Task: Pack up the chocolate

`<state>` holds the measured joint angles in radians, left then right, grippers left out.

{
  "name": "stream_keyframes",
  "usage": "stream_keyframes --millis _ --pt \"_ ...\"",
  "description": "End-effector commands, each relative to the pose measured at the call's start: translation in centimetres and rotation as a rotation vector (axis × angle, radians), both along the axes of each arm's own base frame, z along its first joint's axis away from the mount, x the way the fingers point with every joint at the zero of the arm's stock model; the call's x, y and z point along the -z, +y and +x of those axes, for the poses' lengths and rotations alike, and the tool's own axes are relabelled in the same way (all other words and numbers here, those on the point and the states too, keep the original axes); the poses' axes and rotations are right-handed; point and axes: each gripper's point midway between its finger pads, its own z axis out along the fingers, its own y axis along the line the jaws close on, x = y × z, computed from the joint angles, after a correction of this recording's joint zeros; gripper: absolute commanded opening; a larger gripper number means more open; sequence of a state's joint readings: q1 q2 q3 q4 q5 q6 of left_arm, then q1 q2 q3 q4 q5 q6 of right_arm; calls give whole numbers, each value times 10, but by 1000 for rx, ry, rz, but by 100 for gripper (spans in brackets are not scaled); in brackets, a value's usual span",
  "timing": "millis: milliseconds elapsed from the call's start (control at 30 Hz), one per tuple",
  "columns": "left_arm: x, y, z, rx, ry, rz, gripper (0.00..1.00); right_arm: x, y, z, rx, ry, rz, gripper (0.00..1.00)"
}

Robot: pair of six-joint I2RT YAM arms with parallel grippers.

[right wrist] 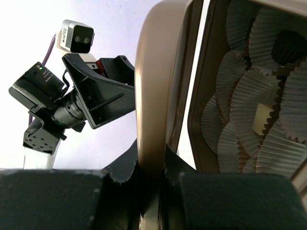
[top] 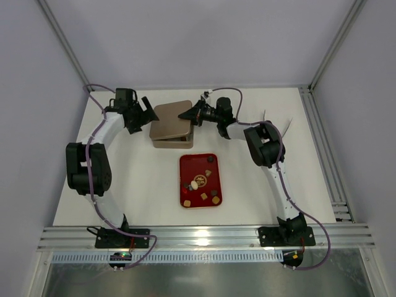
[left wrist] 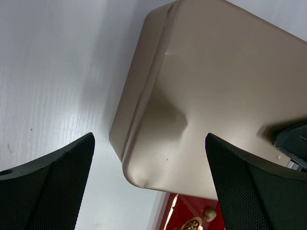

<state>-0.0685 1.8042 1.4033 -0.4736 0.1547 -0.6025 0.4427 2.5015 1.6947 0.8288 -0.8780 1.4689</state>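
Several small chocolates [top: 194,185], dark, tan and cream, lie on the red tray [top: 189,164] mid-table. Behind it stands a tan box [top: 173,144] with its lid [top: 172,119] raised off the base. My right gripper [top: 187,114] is shut on the lid's right edge [right wrist: 153,86]; the pinch shows in the right wrist view [right wrist: 152,167]. Inside the box are white paper cups [right wrist: 249,96], a dark chocolate [right wrist: 288,45] and a cream square one [right wrist: 261,117]. My left gripper [top: 148,110] is open and empty by the lid's left side [left wrist: 149,139], its fingers not touching the lid [left wrist: 216,96].
The red tray's corner [left wrist: 182,213] with a brown candy [left wrist: 209,214] shows past the lid's near corner. The left arm's wrist camera and gripper [right wrist: 96,96] face the right gripper across the lid. A metal rail [top: 322,148] runs along the table's right side.
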Motion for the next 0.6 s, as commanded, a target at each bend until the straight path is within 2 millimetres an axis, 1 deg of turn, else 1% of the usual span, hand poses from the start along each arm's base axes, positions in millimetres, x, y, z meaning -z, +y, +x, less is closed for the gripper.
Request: stream_keyframes --millis 0,333,433,567 --pt "-4 -8 11 14 -45 -31 93 -24 1 3 -14 -97 28 4" --pt "12 -12 11 27 -14 -50 93 -10 0 3 -15 -72 11 5" --pt "14 -17 11 44 -11 -71 92 -8 -1 3 -12 -66 10 5" --pt "18 -24 13 59 -14 -100 91 -5 -5 4 0 -60 16 10"
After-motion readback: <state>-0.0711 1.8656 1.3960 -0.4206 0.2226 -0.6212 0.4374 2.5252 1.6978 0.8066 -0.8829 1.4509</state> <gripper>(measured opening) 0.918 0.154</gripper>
